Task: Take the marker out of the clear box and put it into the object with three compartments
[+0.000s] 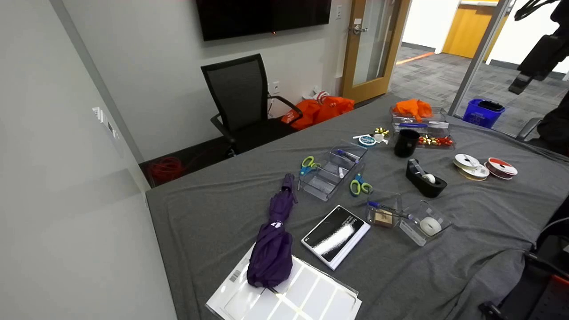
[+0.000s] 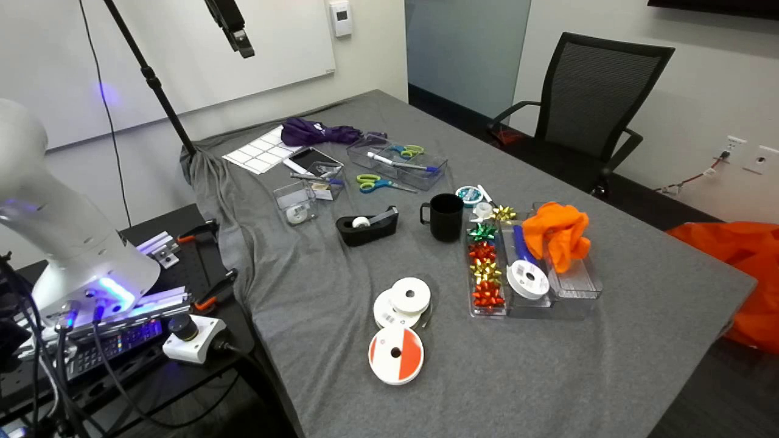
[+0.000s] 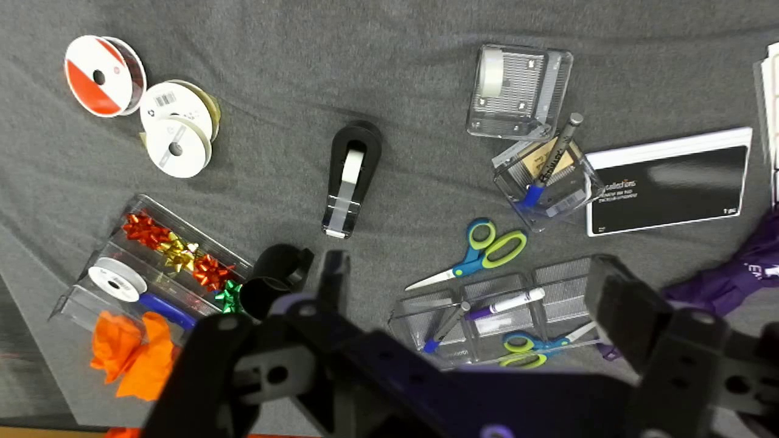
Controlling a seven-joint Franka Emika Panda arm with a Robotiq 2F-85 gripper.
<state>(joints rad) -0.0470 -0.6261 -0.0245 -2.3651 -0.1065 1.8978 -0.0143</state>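
A grey marker with a blue cap (image 3: 557, 152) lies across a small clear box (image 3: 569, 190), over a wooden block (image 3: 535, 159); its grey end sticks out past the rim. The box also shows in an exterior view (image 1: 397, 202). A clear tray with three compartments (image 3: 563, 307) holds another grey, blue-capped marker (image 3: 449, 323) and a white, purple-capped one (image 3: 516, 302). It shows in both exterior views (image 1: 319, 183) (image 2: 420, 177). My gripper (image 3: 478, 298) is open and empty, fingers wide apart, high above the table. Both exterior views show it near the top (image 1: 519, 83) (image 2: 242, 47).
A clear box with a tape roll (image 3: 523, 103) touches the marker's box. Scissors (image 3: 478, 252), a tape dispenser (image 3: 350, 182), a black mug (image 3: 268, 283), ribbon spools (image 3: 176, 146), a black pad (image 3: 675, 194) and an umbrella (image 1: 271, 249) lie around. A clear organiser (image 2: 575, 286) holds bows and orange cloth.
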